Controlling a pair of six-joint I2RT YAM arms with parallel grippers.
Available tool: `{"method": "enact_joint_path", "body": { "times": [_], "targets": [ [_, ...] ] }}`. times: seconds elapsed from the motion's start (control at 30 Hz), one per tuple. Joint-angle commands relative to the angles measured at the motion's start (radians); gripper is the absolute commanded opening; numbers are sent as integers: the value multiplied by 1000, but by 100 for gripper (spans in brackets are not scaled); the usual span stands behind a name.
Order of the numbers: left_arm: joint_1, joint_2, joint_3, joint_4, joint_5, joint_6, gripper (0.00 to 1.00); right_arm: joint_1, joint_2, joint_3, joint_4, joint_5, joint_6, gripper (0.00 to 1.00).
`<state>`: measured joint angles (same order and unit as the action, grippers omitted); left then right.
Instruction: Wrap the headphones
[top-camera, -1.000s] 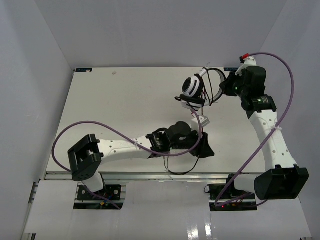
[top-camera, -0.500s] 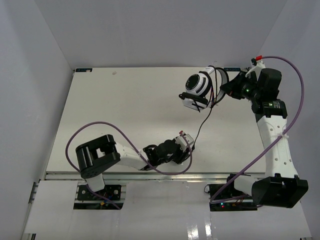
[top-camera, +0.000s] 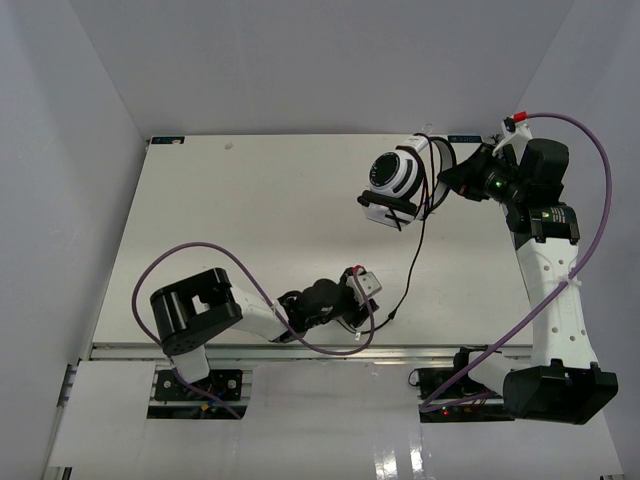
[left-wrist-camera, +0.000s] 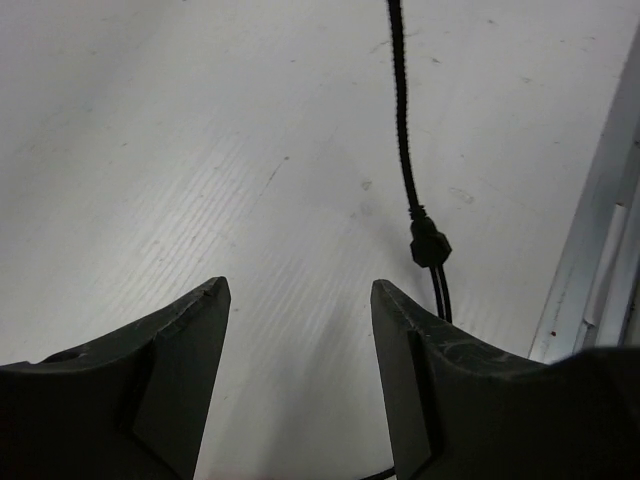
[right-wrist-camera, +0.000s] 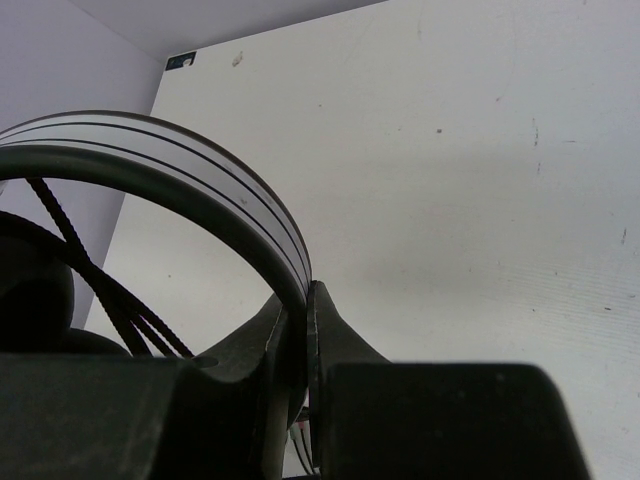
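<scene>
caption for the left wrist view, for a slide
Open left gripper above the table, headphone cable lying ungripped just ahead.

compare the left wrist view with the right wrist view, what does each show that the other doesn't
Only the left wrist: the left gripper open with nothing between its fingers, the headphone cable running over the table with a small junction, and the metal edge rail. Only the right wrist: the right gripper shut on the headband. Both: the white table and black cable strands.
</scene>
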<state>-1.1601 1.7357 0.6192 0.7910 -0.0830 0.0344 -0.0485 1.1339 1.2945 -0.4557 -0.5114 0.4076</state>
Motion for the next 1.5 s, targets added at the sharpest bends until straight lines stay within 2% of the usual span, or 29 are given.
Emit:
{"method": "enact_joint_path", "body": {
  "times": [0.0, 0.2, 0.33, 0.43, 0.53, 0.6, 0.7, 0.77, 0.83, 0.87, 0.93, 1.0, 1.1, 1.17, 1.27, 1.37, 1.47],
  "targets": [
    [19, 66, 83, 4, 353, 6, 70, -5, -21, 39, 54, -64, 61, 8],
    [21, 118, 138, -58, 592, -19, 70, -5, -26, 32, 54, -72, 54, 8],
    [32, 162, 204, -181, 633, -4, 66, -5, -23, 27, 60, -83, 57, 8],
    [38, 226, 253, -297, 587, 17, 51, -5, -32, 23, 62, -89, 59, 8],
    [45, 241, 231, -291, 488, 6, 20, -4, -42, 27, 52, -91, 49, 8],
    [56, 226, 200, -256, 428, -5, 18, -5, -48, 30, 42, -91, 38, 8],
    [69, 191, 162, -258, 375, 1, 22, -5, -48, 34, 40, -92, 35, 8],
    [76, 170, 154, -284, 342, 16, 14, -5, -45, 35, 40, -96, 37, 8],
    [90, 142, 147, -297, 312, 22, 2, -5, -47, 35, 38, -94, 34, 8],
    [102, 130, 138, -301, 305, 20, 0, -5, -49, 35, 38, -93, 30, 8],
    [147, 85, 128, -315, 310, 4, 0, -5, -57, 34, 34, -99, 9, 8],
    [225, 52, 102, -313, 374, -21, 0, -4, -68, 29, 36, -139, -24, 8],
    [340, 2, 83, -312, 497, -56, 0, -4, -82, 0, 56, -258, -61, 8],
    [417, -1, 106, -381, 564, -54, 0, -2, -96, -18, 68, -340, -93, 8],
    [509, -22, 183, -500, 611, -26, 0, 1, -112, -11, 6, -327, -209, 8],
    [573, -82, 222, -557, 649, 26, 0, 3, -123, -6, -99, -276, -394, 8],
    [629, -99, 308, -662, 663, 70, 0, 7, -135, -35, -163, -314, -544, 8]
  ]
}}
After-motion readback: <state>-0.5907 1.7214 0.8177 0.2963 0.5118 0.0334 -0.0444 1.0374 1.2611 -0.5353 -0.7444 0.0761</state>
